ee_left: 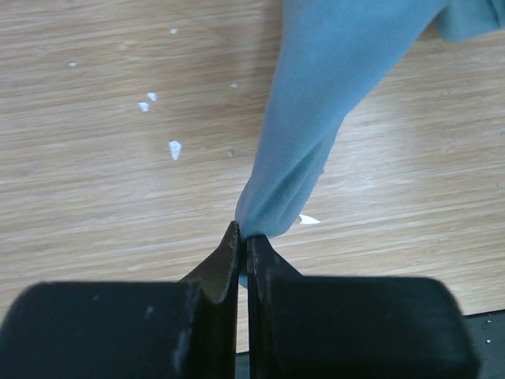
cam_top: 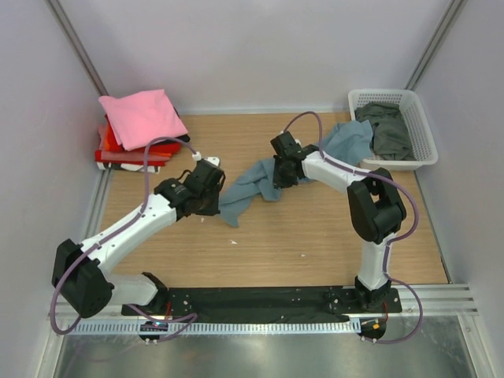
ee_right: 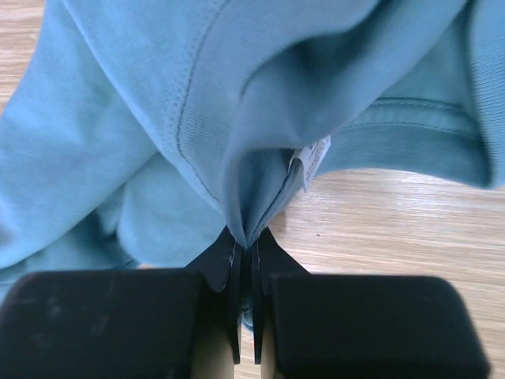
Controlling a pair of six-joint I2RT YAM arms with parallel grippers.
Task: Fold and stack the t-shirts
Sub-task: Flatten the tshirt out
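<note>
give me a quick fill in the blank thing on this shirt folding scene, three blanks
1. The left pincer and the right pincer are both shut on the t-shirt whose colour is ____.
2. The folded stack in the far left corner is topped by a ____ shirt.
3. The dark grey-green shirt lies in the white basket in the far ____ corner.

Missing words: blue; pink; right

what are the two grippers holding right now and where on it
Both are shut on the slate-blue t-shirt. The left gripper pinches a bunched tip of it; the right gripper pinches a fold beside its white label.
</note>
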